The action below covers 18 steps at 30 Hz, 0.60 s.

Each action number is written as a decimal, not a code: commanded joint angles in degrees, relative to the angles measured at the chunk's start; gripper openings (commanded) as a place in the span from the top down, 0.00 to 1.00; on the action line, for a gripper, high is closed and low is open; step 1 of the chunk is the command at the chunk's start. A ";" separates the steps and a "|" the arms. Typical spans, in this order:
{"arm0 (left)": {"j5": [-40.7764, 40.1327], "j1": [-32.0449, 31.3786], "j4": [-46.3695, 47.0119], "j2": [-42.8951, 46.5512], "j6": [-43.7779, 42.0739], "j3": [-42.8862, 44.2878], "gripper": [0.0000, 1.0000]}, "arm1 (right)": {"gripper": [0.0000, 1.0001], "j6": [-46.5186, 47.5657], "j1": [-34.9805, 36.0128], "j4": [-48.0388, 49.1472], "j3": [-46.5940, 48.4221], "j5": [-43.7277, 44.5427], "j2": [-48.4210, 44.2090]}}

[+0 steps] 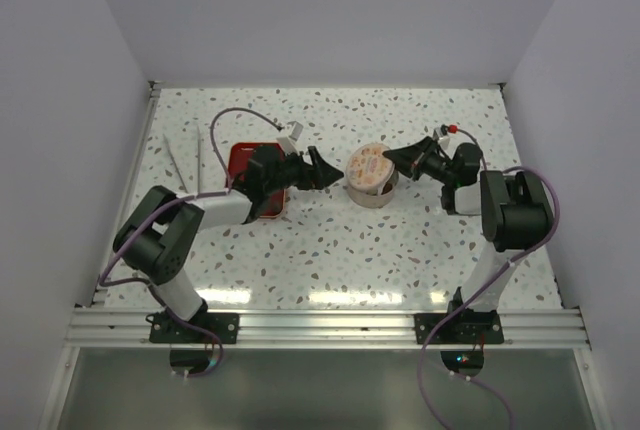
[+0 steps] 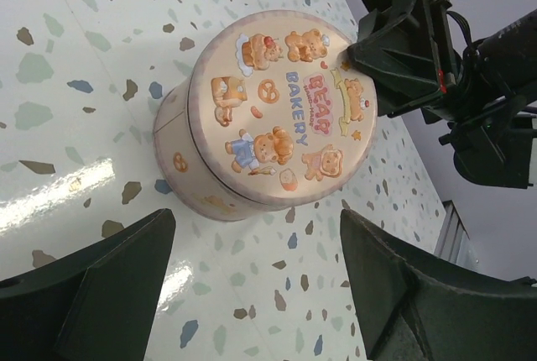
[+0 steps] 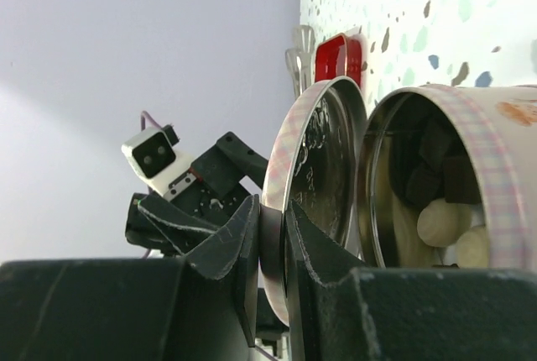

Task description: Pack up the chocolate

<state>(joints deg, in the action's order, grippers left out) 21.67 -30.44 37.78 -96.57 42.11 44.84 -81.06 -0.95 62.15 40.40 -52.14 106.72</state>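
The right tool (image 3: 270,239) pinches the tilted lid (image 3: 323,155) beside the open tin (image 3: 495,168). Chocolate (image 3: 436,176) lies inside, just beyond that tool. The left tool (image 2: 256,239) gapes wide

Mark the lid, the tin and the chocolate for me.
lid (image 2: 277,109), left wrist view, printed top face.
tin (image 2: 172,138), left wrist view, side wall.
chocolate (image 3: 439,220), right wrist view, a cream piece inside.

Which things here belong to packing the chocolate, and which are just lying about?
Job: chocolate inside the tin; lid, gripped by the right claw.
Lying about: red tray; white strips beside it.
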 commanded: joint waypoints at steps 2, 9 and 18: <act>0.13 -2.08 -1.65 -2.82 -2.91 4.37 0.15 | 0.90 -0.24 -1.95 5.09 -0.94 -1.21 0.95; -0.40 -4.02 -2.97 -8.98 -3.08 8.33 0.15 | 0.89 1.86 -2.39 2.98 -1.03 -1.65 0.07; -0.76 -4.98 0.44 -12.41 -0.81 10.54 0.15 | 0.90 1.08 -2.48 4.02 -1.20 -1.65 0.42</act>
<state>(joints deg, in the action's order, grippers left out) 20.78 -35.29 33.63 -108.75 40.91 53.91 -80.01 -3.07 62.65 39.81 -52.47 107.42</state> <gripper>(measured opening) 0.849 0.174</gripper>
